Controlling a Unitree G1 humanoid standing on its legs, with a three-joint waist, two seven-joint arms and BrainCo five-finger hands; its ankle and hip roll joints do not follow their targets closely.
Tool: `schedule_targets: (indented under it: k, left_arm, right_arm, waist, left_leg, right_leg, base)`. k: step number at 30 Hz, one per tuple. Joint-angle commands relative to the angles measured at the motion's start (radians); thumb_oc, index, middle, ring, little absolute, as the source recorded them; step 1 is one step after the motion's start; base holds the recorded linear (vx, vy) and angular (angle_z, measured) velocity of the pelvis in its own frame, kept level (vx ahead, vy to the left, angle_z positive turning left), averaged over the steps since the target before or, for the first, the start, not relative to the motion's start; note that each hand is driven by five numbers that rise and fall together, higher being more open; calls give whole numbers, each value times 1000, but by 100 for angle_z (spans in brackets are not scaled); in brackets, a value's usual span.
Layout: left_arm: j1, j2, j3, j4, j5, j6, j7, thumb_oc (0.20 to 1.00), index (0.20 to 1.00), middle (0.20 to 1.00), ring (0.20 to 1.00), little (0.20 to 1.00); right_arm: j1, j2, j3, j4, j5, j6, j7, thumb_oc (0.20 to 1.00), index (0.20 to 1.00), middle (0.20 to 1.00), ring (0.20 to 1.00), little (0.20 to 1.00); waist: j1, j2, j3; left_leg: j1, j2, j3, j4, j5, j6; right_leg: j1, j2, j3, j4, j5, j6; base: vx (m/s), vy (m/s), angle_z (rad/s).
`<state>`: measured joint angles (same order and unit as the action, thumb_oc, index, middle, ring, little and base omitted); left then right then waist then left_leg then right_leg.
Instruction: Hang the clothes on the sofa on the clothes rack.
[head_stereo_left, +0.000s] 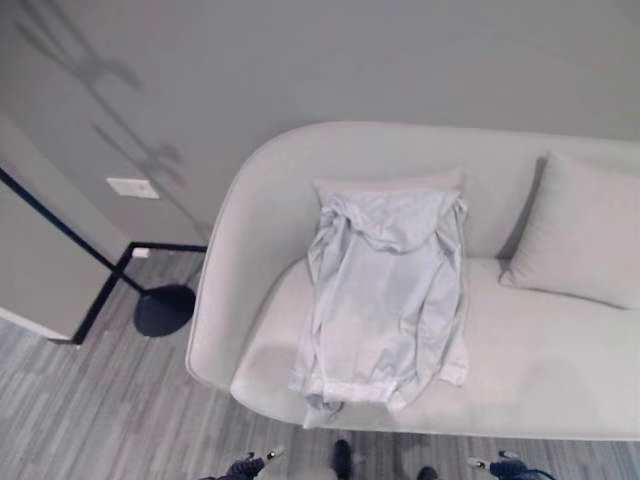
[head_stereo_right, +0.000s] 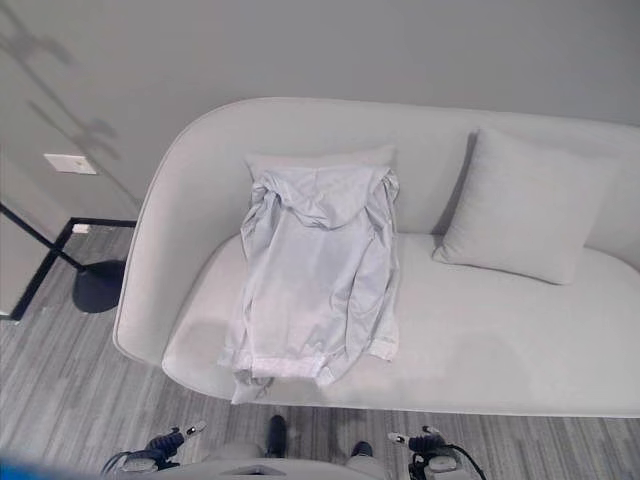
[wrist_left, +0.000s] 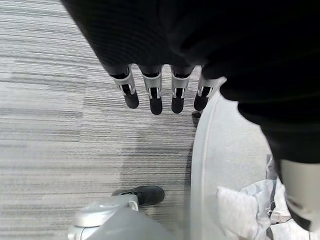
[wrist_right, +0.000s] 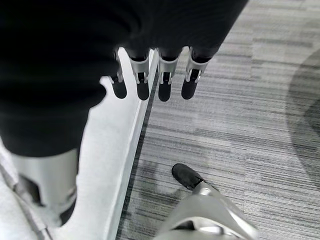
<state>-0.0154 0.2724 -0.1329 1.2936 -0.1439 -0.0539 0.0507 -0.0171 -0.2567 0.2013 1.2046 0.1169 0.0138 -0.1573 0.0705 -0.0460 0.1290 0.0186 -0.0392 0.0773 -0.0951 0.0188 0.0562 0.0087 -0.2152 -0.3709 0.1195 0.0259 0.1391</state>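
A pale grey hooded jacket lies spread on the light grey sofa, its hood up against a cushion and its hem near the seat's front edge. The clothes rack stands left of the sofa: a thin black pole rising from a round dark base. My left hand hangs low in front of the sofa with straight fingers, holding nothing. My right hand hangs the same way, beside the sofa's front edge. The two hands also show at the lower edge, the left hand and the right hand.
A grey pillow leans on the sofa's right side. A black floor frame and a pale panel stand by the rack. A wall socket sits low on the grey wall. Striped grey carpet lies in front.
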Motion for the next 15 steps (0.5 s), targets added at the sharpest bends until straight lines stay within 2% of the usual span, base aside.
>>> schedule_targets:
  k: [1, 3, 6, 7, 8, 10, 11, 15]
  left_arm:
    - [-27, 18, -4, 22, 20, 5, -2, 1000, 1000, 1000, 1000, 1000]
    - [-24, 26, -3, 23, 24, 5, 2, 1000, 1000, 1000, 1000, 1000]
    - [-33, 39, -4, 13, 20, -2, 8, 1000, 1000, 1000, 1000, 1000]
    - [-45, 44, -7, 5, 11, -9, 13, 1000, 1000, 1000, 1000, 1000]
    - [-45, 44, -7, 5, 11, -9, 13, 1000, 1000, 1000, 1000, 1000]
    - [-68, 51, -19, -6, 14, -12, 19, 1000, 1000, 1000, 1000, 1000]
    - [-69, 51, -28, -32, 36, -25, 27, 1000, 1000, 1000, 1000, 1000]
    - [-86, 70, -41, -97, 38, -39, 39, 1000, 1000, 1000, 1000, 1000]
  right_arm:
    - [-63, -56, -19, 7, -1, -11, -3, 1000, 1000, 1000, 1000, 1000]
    - [-60, -54, -23, 2, 3, -15, -4, 1000, 1000, 1000, 1000, 1000]
    - [-60, -58, -29, -6, 11, -17, -9, 1000, 1000, 1000, 1000, 1000]
    - [-66, -66, -33, -17, 18, -21, -15, 1000, 1000, 1000, 1000, 1000]
    - [-66, -66, -33, -17, 18, -20, -15, 1000, 1000, 1000, 1000, 1000]
    - [-72, -82, -40, -14, 26, -22, -27, 1000, 1000, 1000, 1000, 1000]
    - [-59, -92, -41, -28, 17, -21, -24, 1000, 1000, 1000, 1000, 1000]
    - [-69, -127, -50, -91, 22, -34, -35, 1000, 1000, 1000, 1000, 1000]
  waist:
    - [40, 38, 26]
    - [37, 40, 27]
    - [35, 35, 31]
    - [24, 30, 41]
    - [25, 32, 41]
    - [5, 28, 59]
    - [-4, 15, 46]
    - [-15, 21, 41]
  left_leg:
    - [-7, 34, -24, 8, -18, -81]
    - [6, 38, -20, 8, -26, -80]
    - [15, 37, -19, 8, -32, -86]
    - [15, 33, -20, 8, -35, -89]
    - [16, 35, -20, 8, -36, -90]
    - [21, 30, -29, 8, -40, -94]
    - [32, 29, -23, 8, -45, -103]
    - [21, 50, -22, 8, -34, -118]
  right_leg:
    - [-40, -56, 40, 30, 50, 80]
    - [-64, -60, 49, 70, 50, 77]
    - [-70, -48, 49, 8, 61, 75]
    - [-109, -37, 67, -64, 94, 88]
    - [-106, -35, 66, -67, 96, 87]
    - [-116, -21, 105, -198, 117, 103]
    - [-103, -12, 132, -207, 137, 119]
    - [-100, -2, 140, -207, 140, 120]
  base:
    - [39, 103, 1]
    - [51, 68, -6]
    - [60, -29, -2]
    - [37, -69, -3]
    - [45, -86, -11]
    - [122, -97, 8]
    - [200, -134, 42]
    - [64, -95, 28]
